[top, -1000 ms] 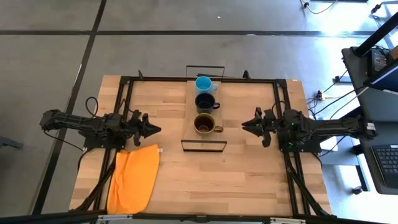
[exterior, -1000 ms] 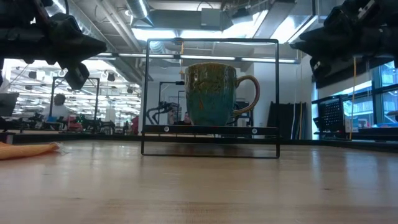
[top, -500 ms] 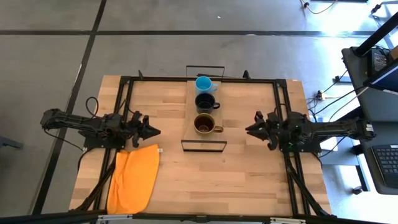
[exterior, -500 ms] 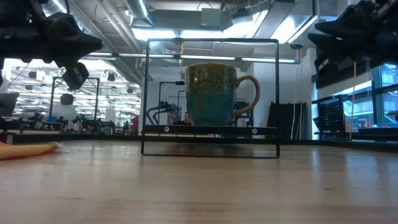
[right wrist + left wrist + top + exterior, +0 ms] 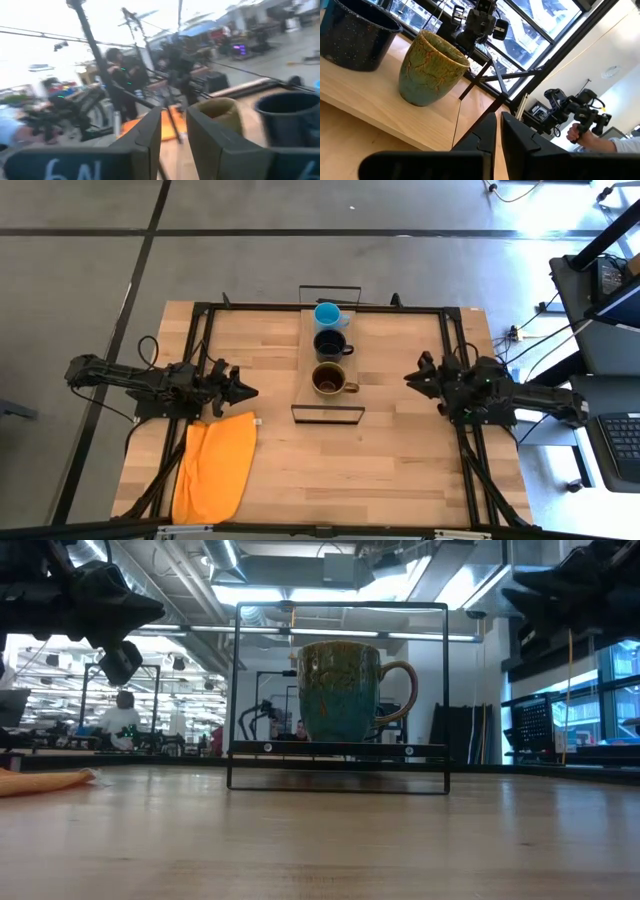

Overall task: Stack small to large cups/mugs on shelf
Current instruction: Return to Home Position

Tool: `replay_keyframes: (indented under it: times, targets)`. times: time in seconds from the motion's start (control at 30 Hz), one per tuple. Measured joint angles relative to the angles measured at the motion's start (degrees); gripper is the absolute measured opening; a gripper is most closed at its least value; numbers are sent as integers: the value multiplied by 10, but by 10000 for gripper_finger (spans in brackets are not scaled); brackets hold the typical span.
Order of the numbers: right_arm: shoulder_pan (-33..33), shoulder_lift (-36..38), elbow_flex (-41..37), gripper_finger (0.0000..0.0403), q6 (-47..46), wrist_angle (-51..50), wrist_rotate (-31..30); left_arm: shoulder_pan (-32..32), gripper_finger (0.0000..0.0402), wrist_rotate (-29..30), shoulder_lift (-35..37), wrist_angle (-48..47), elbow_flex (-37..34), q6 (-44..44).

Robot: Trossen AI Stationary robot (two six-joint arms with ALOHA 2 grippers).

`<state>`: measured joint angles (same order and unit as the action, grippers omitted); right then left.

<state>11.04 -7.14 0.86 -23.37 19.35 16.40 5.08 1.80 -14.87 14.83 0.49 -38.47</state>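
Note:
Three cups stand upright in a row on the light-wood shelf [image 5: 325,402]: the light-blue one [image 5: 327,315] at the far end, the black one [image 5: 330,345] in the middle, the olive-yellow one [image 5: 328,379] nearest. The low view shows only the olive cup [image 5: 340,690], on the plank between the wire frames. My left gripper [image 5: 245,391] hovers left of the shelf, shut, pointing at the olive cup [image 5: 427,67]. My right gripper [image 5: 412,379] hovers right of the shelf, its fingers a narrow gap apart [image 5: 173,127], and faces the olive cup [image 5: 217,115] and the black cup [image 5: 285,117].
An orange cloth [image 5: 215,465] lies on the table's near-left part, just near of the left gripper. Black frame rails [image 5: 200,340] run along both sides of the table. Bare tabletop [image 5: 390,450] lies near of the shelf. A person's hand [image 5: 585,135] shows far beyond the table.
My right gripper has drawn back level toward the table's right edge, away from the olive cup and the shelf. The left arm and the three cups have stayed where they were.

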Motion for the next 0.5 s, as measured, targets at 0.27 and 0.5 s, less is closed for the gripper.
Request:
replay_keyframes:
  times: [0.27, 0.5]
  targets:
    - [8, 70, 0, 93, -8, -69, 34, 0, 19, 7, 0, -1, 0, 30]
    - [8, 70, -4, 93, 40, -95, 37, 0, 19, -7, 0, -53, 0, 83]
